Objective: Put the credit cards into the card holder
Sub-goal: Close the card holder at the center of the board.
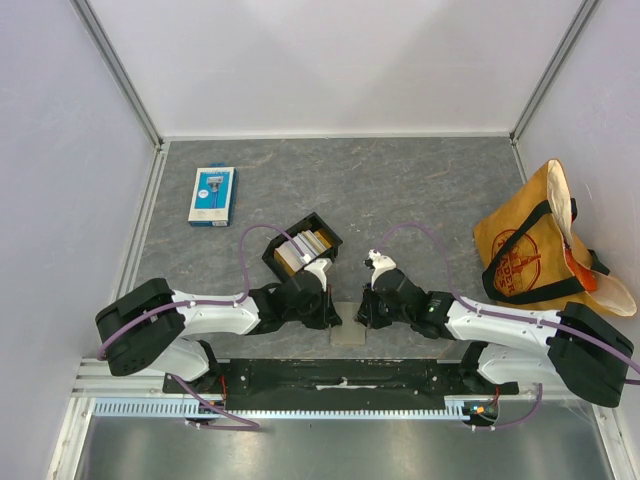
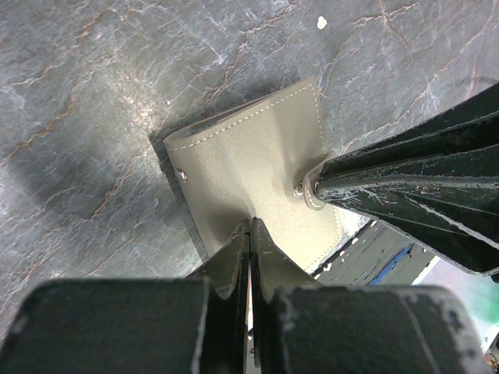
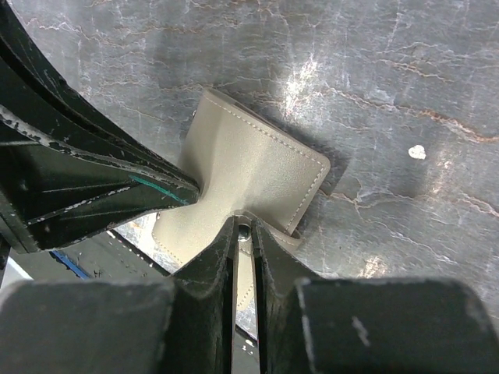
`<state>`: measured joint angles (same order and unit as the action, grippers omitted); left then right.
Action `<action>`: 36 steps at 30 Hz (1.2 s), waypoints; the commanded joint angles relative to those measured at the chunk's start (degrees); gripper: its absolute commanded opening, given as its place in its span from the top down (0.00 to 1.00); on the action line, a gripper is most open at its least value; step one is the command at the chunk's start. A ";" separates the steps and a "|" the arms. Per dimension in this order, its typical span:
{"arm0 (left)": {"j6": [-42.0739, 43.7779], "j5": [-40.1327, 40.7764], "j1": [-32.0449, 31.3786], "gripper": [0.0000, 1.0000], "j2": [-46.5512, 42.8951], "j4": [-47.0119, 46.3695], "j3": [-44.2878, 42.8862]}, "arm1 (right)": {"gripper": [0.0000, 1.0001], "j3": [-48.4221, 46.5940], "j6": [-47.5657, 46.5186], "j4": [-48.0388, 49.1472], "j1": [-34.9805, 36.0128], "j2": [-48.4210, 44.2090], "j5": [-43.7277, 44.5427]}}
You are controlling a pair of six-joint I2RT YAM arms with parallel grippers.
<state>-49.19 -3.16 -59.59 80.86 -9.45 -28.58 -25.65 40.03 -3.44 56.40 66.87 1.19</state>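
**Top view.** Both arms reach inward and meet over the card holder [image 1: 349, 338], which lies closed on the table [image 1: 430, 190] at its near edge, midway between the two bases. The left gripper [image 1: 335, 318] and right gripper [image 1: 362, 318] come at it from opposite sides. The credit cards [image 1: 303, 245] stand stacked in a black tray [image 1: 275, 262] just behind the left arm, apart from the holder; none has been taken out.

**Left wrist view.** The left gripper's jaws are pressed fully together on the face of the holder's cover, toward its left side, puckering the material. The tip of the right gripper touches the cover at a snap stud [image 2: 299, 188] on the right edge.

**Right wrist view.** The right gripper's jaws stand a sliver apart, pinching a tab of the cover, with a stud visible between them. The far corner of the holder is lifted slightly off the table.

**Step in hand.** Judged from these views, the step is opening the holder; loading cards has not begun. The next move likely calls for pulling the two pinched parts apart to release the snap and fold the cover back, while one gripper keeps the holder from sliding off the near edge.
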 commanded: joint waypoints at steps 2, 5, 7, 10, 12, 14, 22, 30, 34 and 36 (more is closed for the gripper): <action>0.15 1.40 -0.17 0.97 0.97 1.37 -1.39 | 0.83 1.04 0.84 1.86 0.11 0.45 -1.02; 0.06 1.40 -0.17 0.97 1.06 1.37 -1.48 | 0.83 1.39 1.19 2.04 0.11 0.45 -1.02; 0.06 1.40 -0.17 0.97 1.14 1.28 -1.48 | 0.83 1.74 1.54 2.04 0.11 0.54 -1.02; 0.06 1.22 -0.17 0.97 1.32 1.28 -1.57 | 0.83 2.09 1.80 2.91 0.11 0.98 -1.02; 0.23 1.14 -0.17 0.97 1.41 1.28 -1.74 | 0.83 2.09 1.89 3.00 0.11 1.16 -1.02; 0.41 0.79 -0.17 0.97 1.32 1.28 -1.74 | 0.83 1.83 1.98 2.92 0.11 1.33 -1.02; 0.67 0.43 -0.09 0.97 1.49 1.19 -1.92 | 0.85 1.48 1.72 4.06 0.20 3.35 -1.02; 0.41 0.70 -0.17 0.97 1.76 1.19 -1.92 | 0.86 1.22 0.93 0.55 1.52 1.95 -1.02; 0.15 0.96 -0.17 0.97 1.76 1.19 -1.83 | 0.86 0.95 0.57 -0.77 2.83 2.21 -0.58; -0.03 1.05 -0.17 0.97 1.58 1.19 -1.75 | 0.86 0.95 0.49 -1.47 3.62 2.74 0.56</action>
<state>-49.17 -3.27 -59.59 81.30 -8.69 -29.23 -24.40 41.36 0.40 57.84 68.84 2.33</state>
